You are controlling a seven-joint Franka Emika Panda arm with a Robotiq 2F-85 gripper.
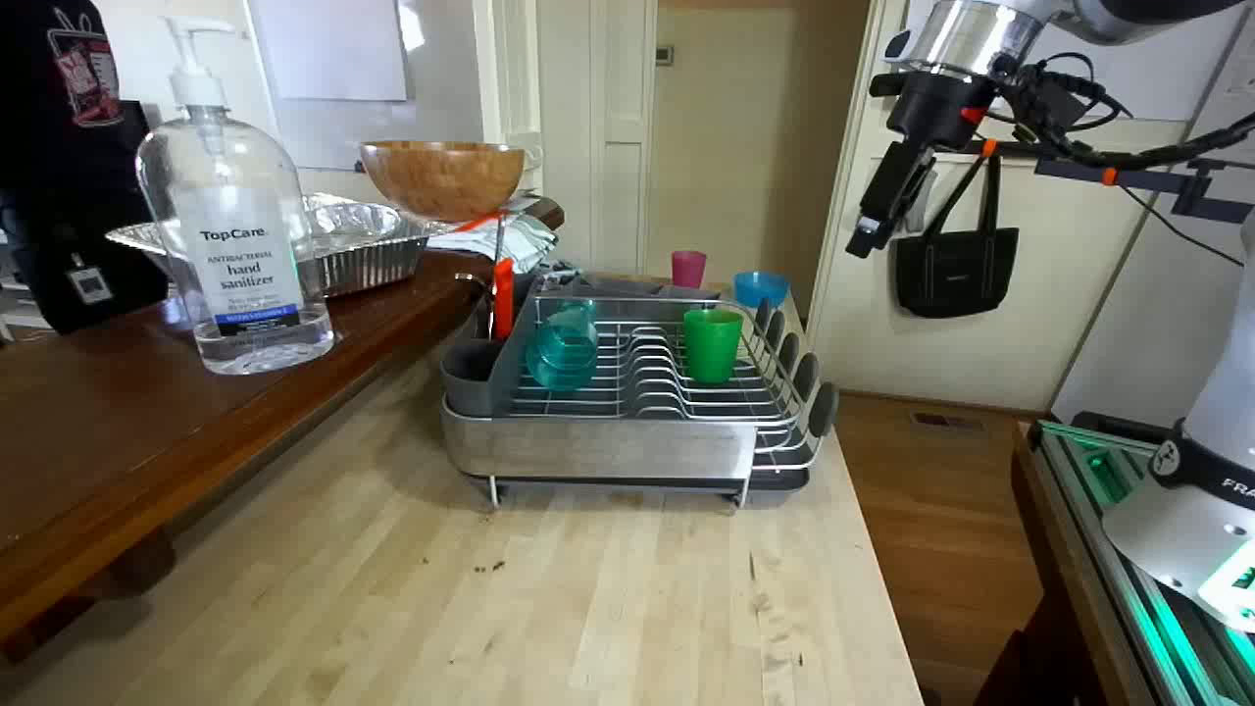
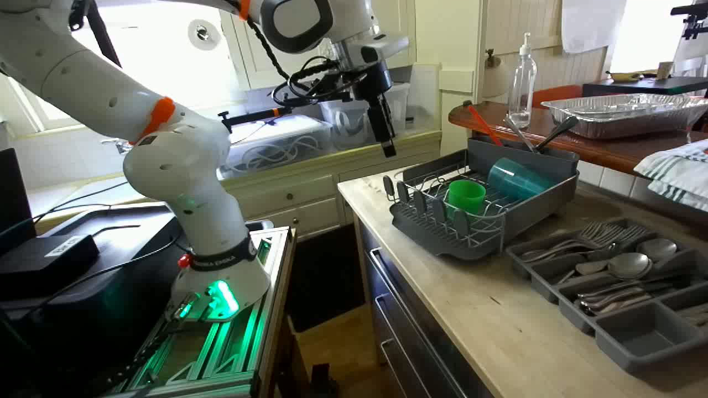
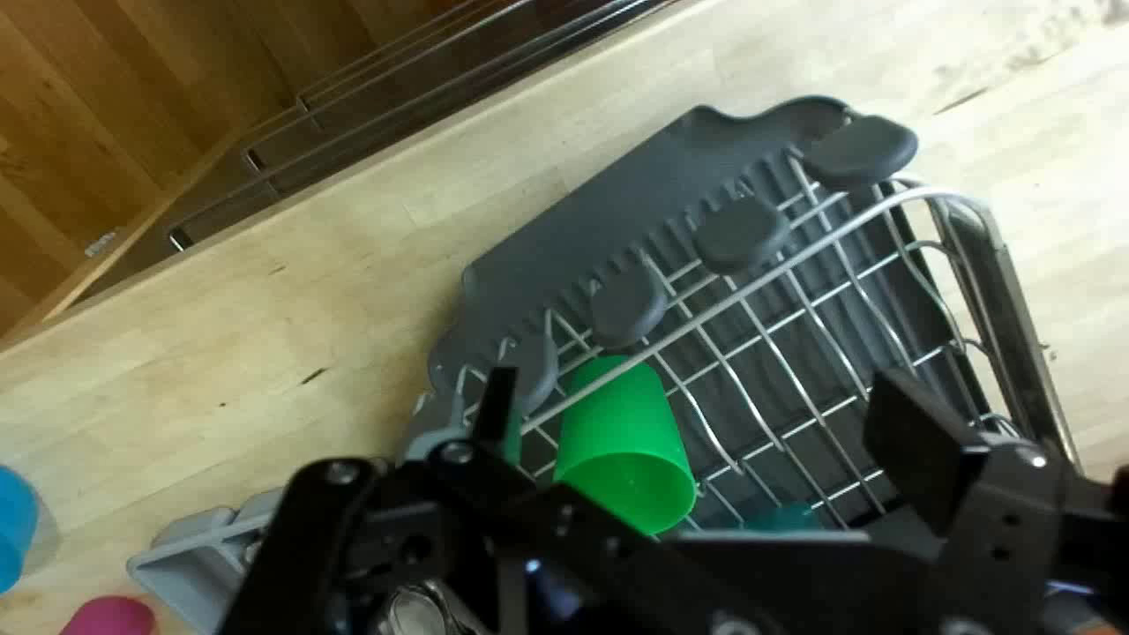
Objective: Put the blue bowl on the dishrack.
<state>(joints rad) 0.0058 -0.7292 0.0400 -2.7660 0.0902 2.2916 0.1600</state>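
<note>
Holding the jaws of the gripper [image 3: 697, 406] wide apart in the wrist view and gripping nothing. Pointing down toward the dishrack [image 3: 758, 370] and a green cup [image 3: 622, 414] inside it, without touching either. Catching at the left border, cut off by the frame, a bit of bright blue, probably the blue bowl [image 3: 12, 520], on the counter [image 3: 265, 300] near a pink cup [image 3: 108, 617].

Showing the blue bowl [image 1: 760, 287] better in an exterior view: resting rim up past the dishrack [image 1: 598, 449], outside it, on the side away from the camera. Holding the gripper [image 1: 861, 243] high in the air there, off to one side, well apart from the blue bowl.

Leaving the blue bowl out of frame in an exterior view, but hanging the gripper [image 2: 389, 149] above and beside the dishrack [image 2: 545, 204], and showing a teal cup [image 2: 517, 179] tipped over near the green cup [image 2: 466, 196]. Showing also a cutlery tray [image 2: 641, 334] just beside the dishrack.

Judging from all this, standing at the approach and not yet grasping. Calling next for a shift along the counter to the blue bowl, for lining up the jaws across its rim, and for lowering until straddling one wall or the whole rim. Needing care there not to nudge the pink cup. Calling after the squeeze for a straight lift, enough height to pass over the dishrack's edge, and a gentle set-down inside, beside the green cup rather than against it.
</note>
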